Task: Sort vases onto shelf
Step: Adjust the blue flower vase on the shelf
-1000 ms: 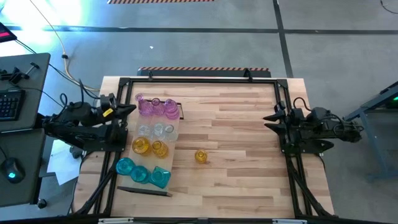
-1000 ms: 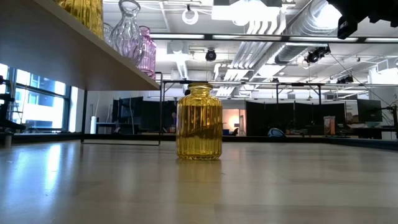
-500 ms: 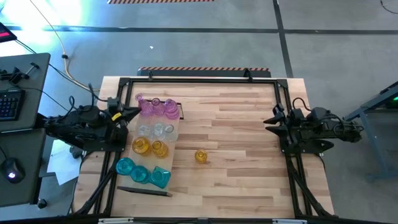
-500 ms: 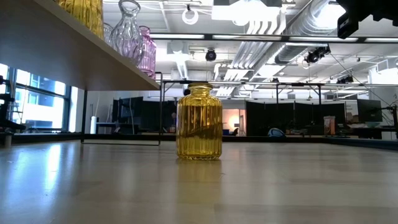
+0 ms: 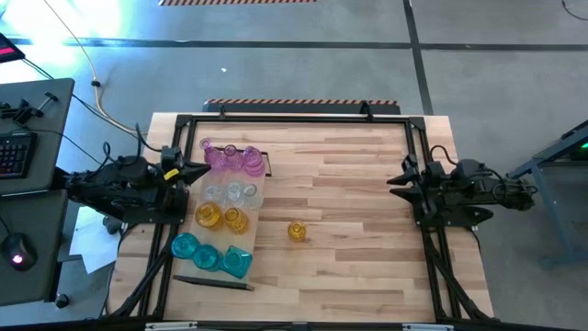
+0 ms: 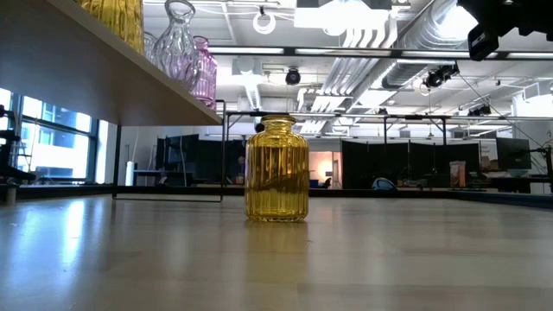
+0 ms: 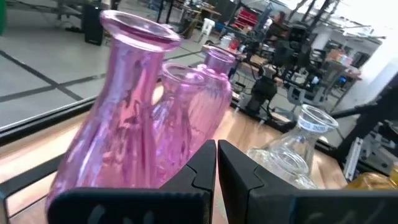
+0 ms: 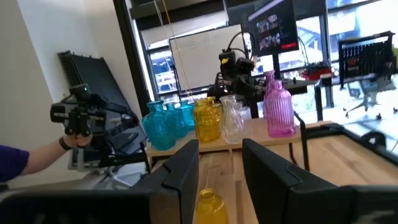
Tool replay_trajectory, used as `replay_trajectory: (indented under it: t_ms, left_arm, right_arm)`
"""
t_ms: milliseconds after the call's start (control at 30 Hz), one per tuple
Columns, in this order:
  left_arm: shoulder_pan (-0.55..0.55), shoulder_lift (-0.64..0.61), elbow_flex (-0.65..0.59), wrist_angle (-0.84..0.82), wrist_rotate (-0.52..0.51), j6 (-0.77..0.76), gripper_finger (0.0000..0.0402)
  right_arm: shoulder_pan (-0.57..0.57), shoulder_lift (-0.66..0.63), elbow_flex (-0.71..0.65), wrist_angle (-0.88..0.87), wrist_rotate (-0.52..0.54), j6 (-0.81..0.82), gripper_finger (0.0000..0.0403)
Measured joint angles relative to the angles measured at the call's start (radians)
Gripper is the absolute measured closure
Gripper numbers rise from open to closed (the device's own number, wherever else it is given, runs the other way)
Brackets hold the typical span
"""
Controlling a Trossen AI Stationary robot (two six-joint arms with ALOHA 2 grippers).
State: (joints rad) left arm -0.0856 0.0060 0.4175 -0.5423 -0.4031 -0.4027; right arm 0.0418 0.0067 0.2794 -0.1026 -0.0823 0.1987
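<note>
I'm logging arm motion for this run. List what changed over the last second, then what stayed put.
The left gripper, shut and empty, dropped slightly and edged in toward the shelf, beside the pink vases. The right gripper edged slightly inward; it is empty, fingers parted. Nothing was grasped or released. The lone yellow vase on the table and all the shelf vases stayed put.

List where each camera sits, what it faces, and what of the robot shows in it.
High: overhead, straight down on the table; both arms, left gripper, right gripper.
Low: table height, facing the yellow jar beside the shelf.
Left wrist: past shut fingers at pink vases.
Right wrist: past open fingers toward the shelf.
Shared: high, low and right wrist all show the yellow jar.
</note>
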Motion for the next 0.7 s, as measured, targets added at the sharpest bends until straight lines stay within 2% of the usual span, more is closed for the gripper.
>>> replay_trajectory:
  t_ms: [367, 567, 700]
  left_arm:
    - [0.000, 0.000, 0.000, 0.027, 0.193, 0.028, 0.0392]
    - [0.000, 0.000, 0.001, 0.040, 0.191, 0.055, 0.0392]
    - [0.000, 0.000, 0.001, 0.040, 0.188, 0.055, 0.0392]
  right_arm:
    - [0.000, 0.000, 0.000, -0.108, -0.042, 0.117, 0.0290]
    - [0.000, 0.031, 0.000, -0.159, 0.027, 0.161, 0.0290]
    - [0.000, 0.156, 0.000, -0.127, 0.030, 0.200, 0.0290]
